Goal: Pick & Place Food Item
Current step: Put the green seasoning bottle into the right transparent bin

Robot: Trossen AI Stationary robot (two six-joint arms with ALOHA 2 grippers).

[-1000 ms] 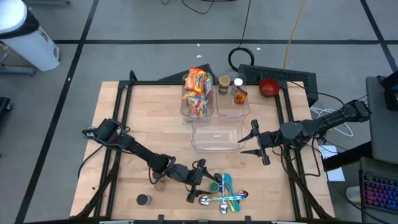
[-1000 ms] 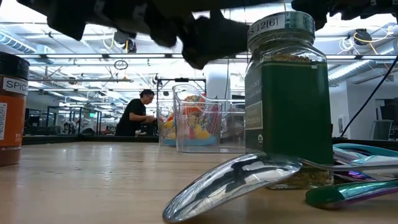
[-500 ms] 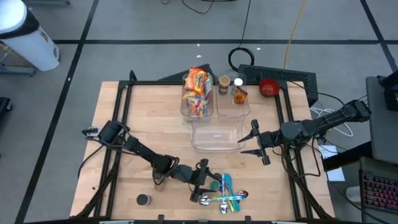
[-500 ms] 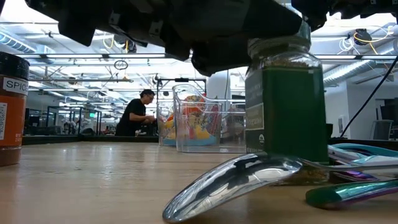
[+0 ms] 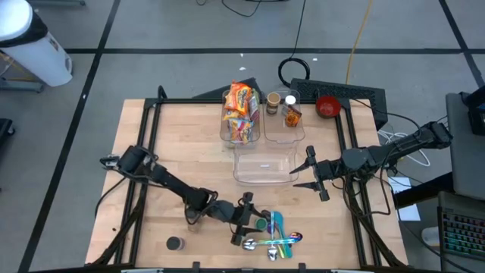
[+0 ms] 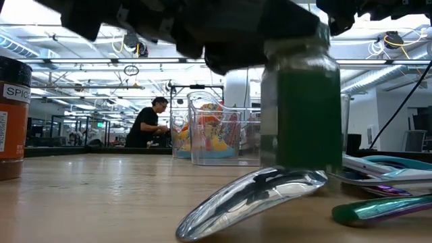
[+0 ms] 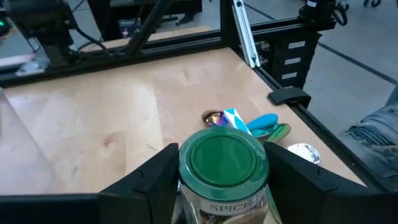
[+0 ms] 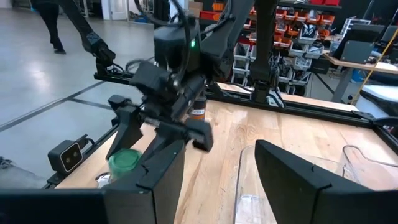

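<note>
A green-lidded spice jar (image 5: 261, 225) stands near the table's front edge, next to a heap of spoons (image 5: 274, 240). My left gripper (image 5: 246, 215) reaches it from the left and is shut on it. In the left wrist view the jar (image 7: 222, 158) fills the space between the two fingers. In the low view the jar (image 6: 302, 108) shows blurred under the dark gripper, its base showing just above and behind a spoon. My right gripper (image 5: 309, 173) hangs open over the table's right side beside an empty clear bin (image 5: 264, 164), touching nothing. My left gripper pinches the jar's upper wall just below the lid (image 7: 186, 200) between its two fingers (image 7: 155, 177), one on each side. The fingers come nearly level, slanting a little down, from the table's left. The jar stays upright; whether its base is on the table I cannot tell.
At the far middle stand a clear bin of snack packets (image 5: 241, 114) and a clear bin with small jars (image 5: 284, 114); a red bowl (image 5: 327, 106) lies beyond. A dark-lidded jar (image 5: 175, 243) stands at the near left. A person (image 6: 147, 123) works far behind the table.
My left gripper has closed its fingers in on the jar's top and taken hold of it, staying in place. In the low view the jar has shifted a little toward the table's left and shows blurred.
</note>
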